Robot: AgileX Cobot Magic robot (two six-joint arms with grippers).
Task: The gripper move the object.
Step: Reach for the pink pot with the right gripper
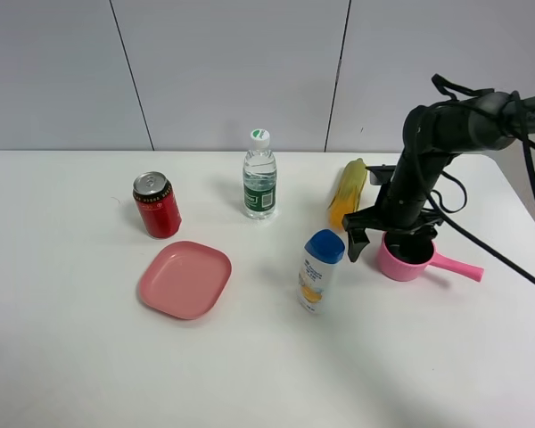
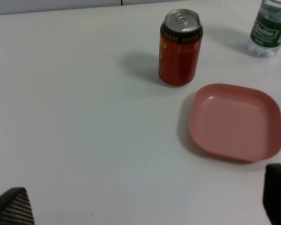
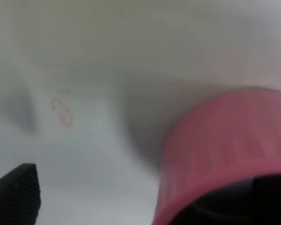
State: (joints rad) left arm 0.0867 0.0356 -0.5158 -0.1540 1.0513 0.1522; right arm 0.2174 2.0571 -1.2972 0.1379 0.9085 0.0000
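Two tools are showing, both with fingers standing apart: the right tool (image 1: 381,242) is straddling the wall of the pink saucepan (image 1: 398,267) (outer finger well clear of it, by the wrist view), while the left tool (image 2: 144,205) is hovering over the table (image 2: 84,140) near the pink plate (image 2: 234,122). The pink saucepan is sitting on the table's right side, just beside the blue-capped bottle (image 1: 321,272).

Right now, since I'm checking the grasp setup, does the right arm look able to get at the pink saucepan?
Likely yes: the right end effector is open at the pink saucepan, one finger inside its rim, one outside; nothing blocks it.
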